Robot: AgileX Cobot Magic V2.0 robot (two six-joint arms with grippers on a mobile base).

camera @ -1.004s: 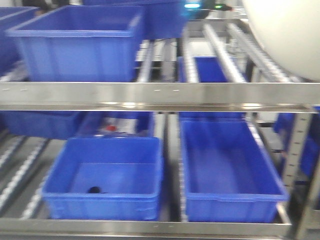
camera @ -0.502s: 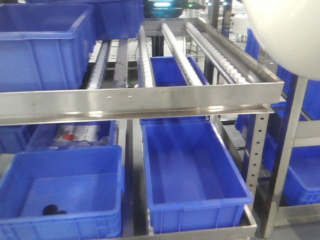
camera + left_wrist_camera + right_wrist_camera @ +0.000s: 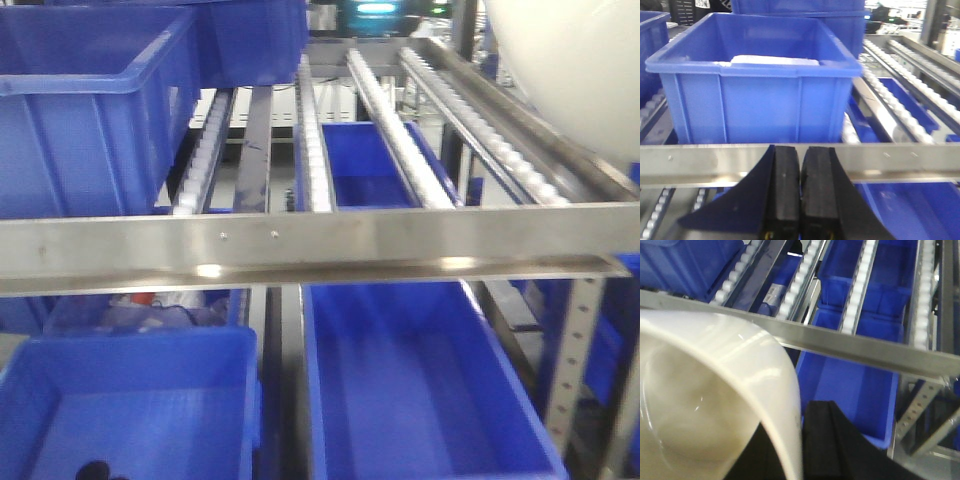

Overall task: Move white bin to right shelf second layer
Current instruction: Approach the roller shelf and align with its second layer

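Right gripper [image 3: 799, 440] pinches the white bin's [image 3: 705, 405] rim, lower left of frame; bin tipped, mouth facing the camera. Left gripper [image 3: 800, 190] closed, empty.

blue crate [image 3: 90, 100] upper left on roller level | long blue crate [image 3: 420, 390] lower level right | smaller blue crate [image 3: 130, 410] lower left, dark object inside

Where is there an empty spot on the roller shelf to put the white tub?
The right side of the steel roller shelf is bare: its white roller lanes between the rails, behind the flat front bar, hold nothing. The left side is crowded by a big blue plastic crate. The cream-white plastic tub sits high at the right, in the right end effector.
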